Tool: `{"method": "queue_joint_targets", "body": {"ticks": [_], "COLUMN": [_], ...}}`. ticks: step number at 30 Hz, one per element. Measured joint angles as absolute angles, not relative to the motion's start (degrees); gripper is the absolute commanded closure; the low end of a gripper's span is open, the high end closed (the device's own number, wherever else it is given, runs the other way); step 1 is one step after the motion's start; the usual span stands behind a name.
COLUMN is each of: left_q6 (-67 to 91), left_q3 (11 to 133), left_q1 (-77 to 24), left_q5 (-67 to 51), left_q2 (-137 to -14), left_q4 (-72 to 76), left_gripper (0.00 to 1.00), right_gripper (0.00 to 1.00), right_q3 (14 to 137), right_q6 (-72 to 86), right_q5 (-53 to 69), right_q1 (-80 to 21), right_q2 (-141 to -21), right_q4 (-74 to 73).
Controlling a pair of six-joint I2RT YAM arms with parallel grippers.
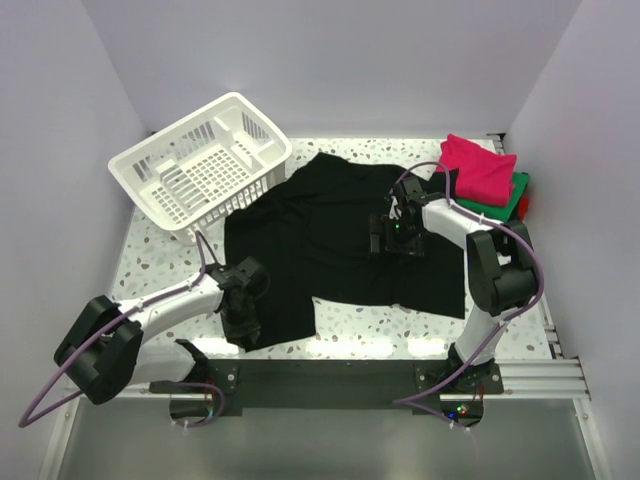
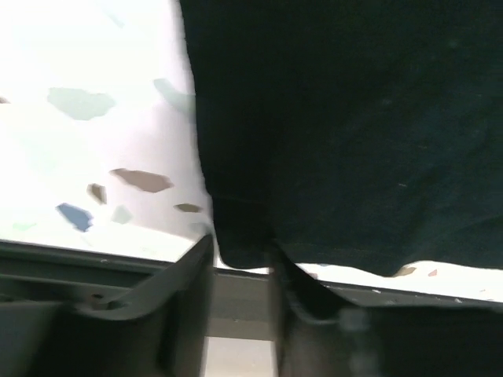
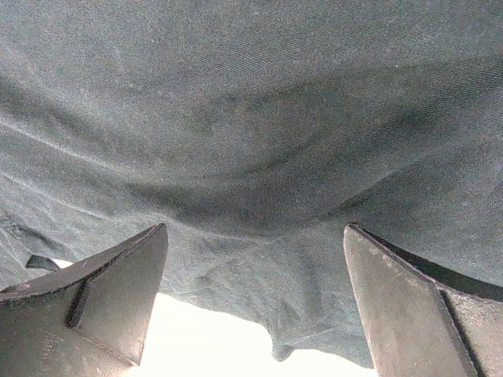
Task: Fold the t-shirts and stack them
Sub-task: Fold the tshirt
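On the desk the big black t-shirt lies spread flat, hem toward the right, my left hand closing on its near-left corner while my right hand hangs open over its right half.

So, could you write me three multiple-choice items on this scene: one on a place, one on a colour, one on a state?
1. Where does the white slatted plastic basket stand?
A far left; B near right; C centre.
2. Which colour is the topmost folded t-shirt at far right?
A green; B magenta-pink; C black.
3. How is the right gripper?
A open; B shut on cloth; C out of view.

Key: 1 A, it sits by the far left corner. 2 B, the top layer is pink. 3 A, its fingers stand wide apart over the large black t-shirt.
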State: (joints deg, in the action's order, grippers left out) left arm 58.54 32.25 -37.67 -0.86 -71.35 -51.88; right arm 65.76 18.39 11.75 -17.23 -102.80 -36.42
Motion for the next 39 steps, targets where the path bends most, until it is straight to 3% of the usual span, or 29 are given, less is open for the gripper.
{"method": "queue_joint_targets", "body": {"ticks": [6, 8, 17, 27, 32, 39], "left_q6": [58.8, 58.9, 58.9, 55.2, 52.2, 48.4], "left_q3": [32.3, 32.2, 34.5, 47.4, 47.4, 47.4], "left_q1": [-38.0, -38.0, -38.1, -37.8, -35.4, -30.5], "left_q5": [-2.4, -2.7, -0.1, 3.4, 3.0, 0.6], "left_q2": [-71.7, -71.7, -70.3, -71.2, -71.5, -71.5], "left_q4": [-49.8, -49.6, -51.7, -50.5, -49.2, -47.9], "left_gripper": [0.95, 1.00, 1.00, 1.00, 1.00, 1.00], "right_gripper": [0.03, 0.03, 0.03, 0.04, 0.15, 0.29], "right_q3": [65.8, 65.8, 65.3, 55.4, 52.5, 51.4], "right_q6": [18.4, 18.4, 18.7, 22.3, 23.8, 25.1], "right_q5": [11.7, 11.7, 11.5, 3.6, -1.2, -5.5], "right_q1": [-17.2, -17.2, -15.9, 2.2, 11.2, 17.5], "right_q2": [-102.8, -102.8, -102.2, -87.4, -81.3, -82.6], "right_q4": [-36.4, -36.4, -36.7, -42.5, -47.5, -52.1]}}
